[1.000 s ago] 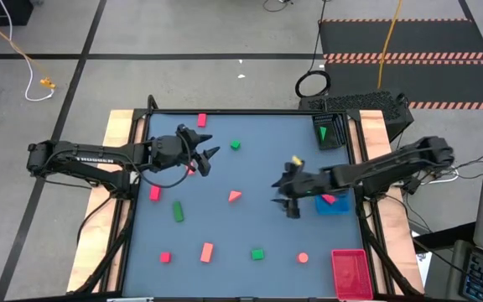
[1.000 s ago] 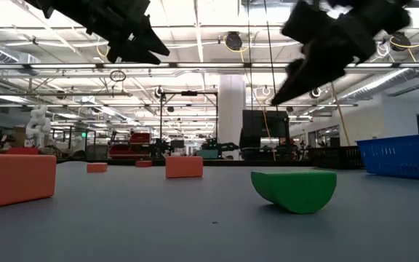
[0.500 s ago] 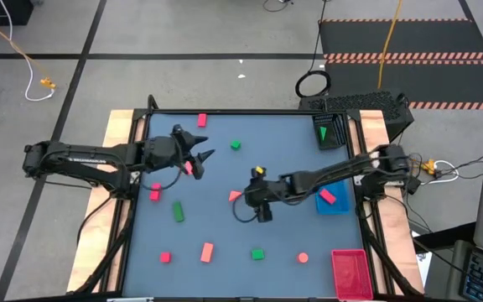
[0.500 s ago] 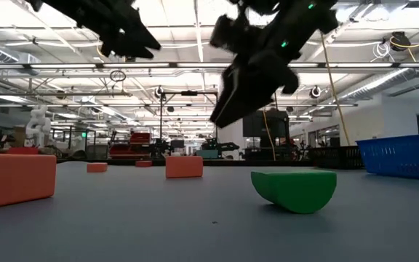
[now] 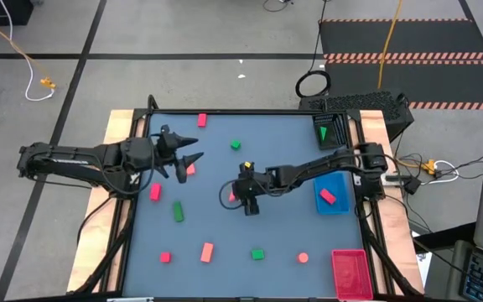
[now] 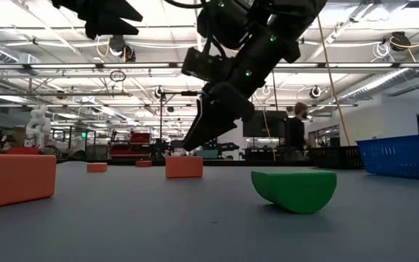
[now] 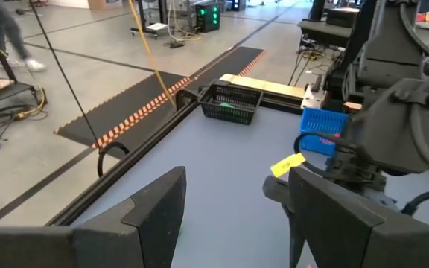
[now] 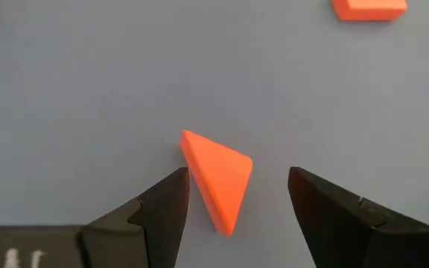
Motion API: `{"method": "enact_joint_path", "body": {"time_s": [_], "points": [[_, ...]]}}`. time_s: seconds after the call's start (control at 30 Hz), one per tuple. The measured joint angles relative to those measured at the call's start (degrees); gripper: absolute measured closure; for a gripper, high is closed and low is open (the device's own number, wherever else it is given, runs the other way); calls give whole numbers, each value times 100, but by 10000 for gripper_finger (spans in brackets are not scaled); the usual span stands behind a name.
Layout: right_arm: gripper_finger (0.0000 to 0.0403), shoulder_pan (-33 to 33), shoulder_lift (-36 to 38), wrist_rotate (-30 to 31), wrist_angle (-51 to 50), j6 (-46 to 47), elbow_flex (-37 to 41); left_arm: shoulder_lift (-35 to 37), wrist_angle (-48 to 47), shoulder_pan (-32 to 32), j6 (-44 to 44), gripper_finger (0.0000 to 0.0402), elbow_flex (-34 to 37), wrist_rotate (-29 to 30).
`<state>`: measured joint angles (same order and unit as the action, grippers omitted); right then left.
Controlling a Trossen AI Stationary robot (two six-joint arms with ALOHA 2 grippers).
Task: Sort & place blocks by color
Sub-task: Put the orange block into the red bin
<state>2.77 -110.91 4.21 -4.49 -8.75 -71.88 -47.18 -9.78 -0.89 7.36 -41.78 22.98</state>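
My right gripper (image 8: 237, 174) is open just above the table's middle. Its fingers stand on either side of a red wedge block (image 8: 218, 179) that lies flat on the grey table, without touching it. In the high view this gripper (image 5: 244, 200) covers most of the wedge (image 5: 232, 195). My left gripper (image 5: 189, 162) is open and empty, raised over the far left part, above a pink block (image 5: 191, 170). Other red, salmon and green blocks lie scattered, such as a green bar (image 5: 178, 211) and a green half-round (image 6: 294, 189).
A blue tray (image 5: 337, 204) with a red block (image 5: 328, 196) sits at the right edge. A red tray (image 5: 349, 273) is at the near right corner and a black basket (image 5: 329, 132) at the far right. A person (image 6: 294, 131) stands beyond the table.
My right gripper has swept from beside the blue tray toward the table's left and come down, still open, around the red wedge. My left gripper has drawn back a little toward the table's left edge. No block has moved.
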Motion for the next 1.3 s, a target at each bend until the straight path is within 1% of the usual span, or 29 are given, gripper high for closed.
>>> {"method": "enact_joint_path", "body": {"time_s": [0.1, 0.33, 0.6, 0.8, 0.97, 1.07, 1.3], "points": [[178, -64, -64, -300, 88, 207, 2, -2, 0, 2, -16, 163, 0, 0], [178, -55, -336, -298, 292, 172, 13, -4, 7, 0, 25, 163, 0, 0], [179, -108, -341, -287, 308, 228, 23, -4, 9, 0, 32, 163, 0, 2], [179, -109, -339, -285, 376, 241, 181, -4, 11, 0, 68, 163, 0, 4], [180, -84, -341, -289, 1027, 204, 453, -4, 11, 0, 80, 163, 0, 4], [192, -71, -340, -296, 1398, 176, 525, -4, 10, 0, 80, 163, 0, 4], [244, -66, -339, -302, 1363, 203, 540, -4, 11, 0, 80, 163, 0, 4]]}}
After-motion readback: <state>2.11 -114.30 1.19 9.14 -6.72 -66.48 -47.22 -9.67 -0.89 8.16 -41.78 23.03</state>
